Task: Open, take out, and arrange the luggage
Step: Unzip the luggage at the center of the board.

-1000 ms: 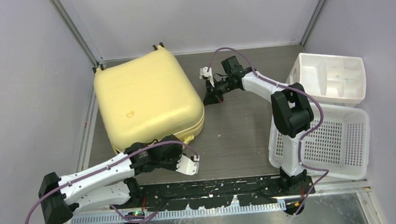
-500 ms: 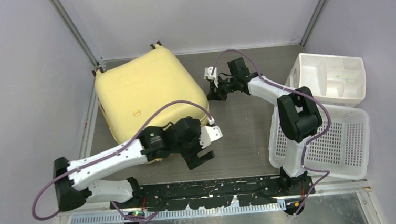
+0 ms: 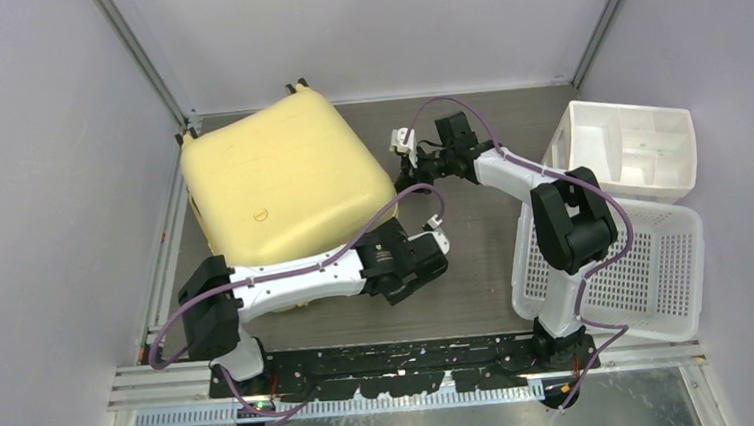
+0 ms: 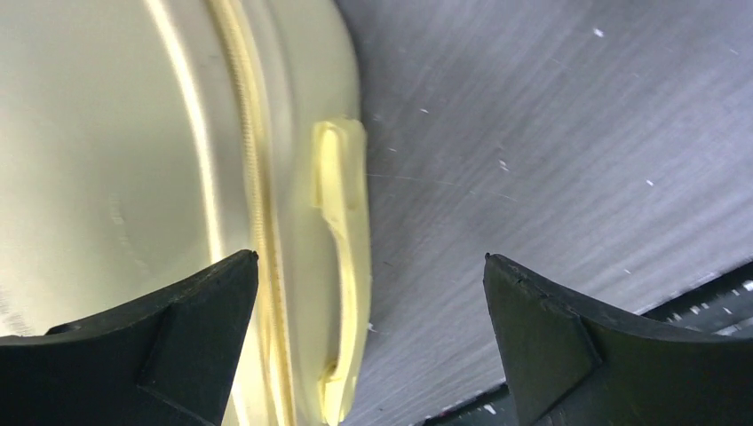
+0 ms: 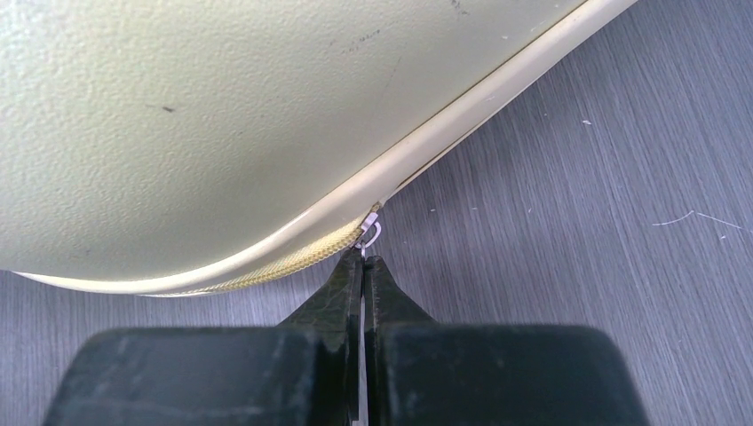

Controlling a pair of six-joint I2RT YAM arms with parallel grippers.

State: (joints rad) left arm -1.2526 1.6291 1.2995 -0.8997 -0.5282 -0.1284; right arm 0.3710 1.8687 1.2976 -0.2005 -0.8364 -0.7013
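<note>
The luggage is a pale yellow hard-shell suitcase lying flat and closed at the back left of the table. My right gripper is at its right corner. In the right wrist view this gripper is shut on the small metal zipper pull, just under the luggage rim. My left gripper is at the luggage's front right side. In the left wrist view it stands open. The luggage's side handle lies between the fingers, untouched, beside the zip seam.
A white perforated basket sits at the right, behind the right arm's base. A white compartment bin stands behind it. A black rail runs along the near edge. Walls close in left, back and right.
My left gripper has opened and its arm has swung right along the luggage's front to the front right side. The right gripper, still shut, shifted slightly right, and the luggage turned a little.
</note>
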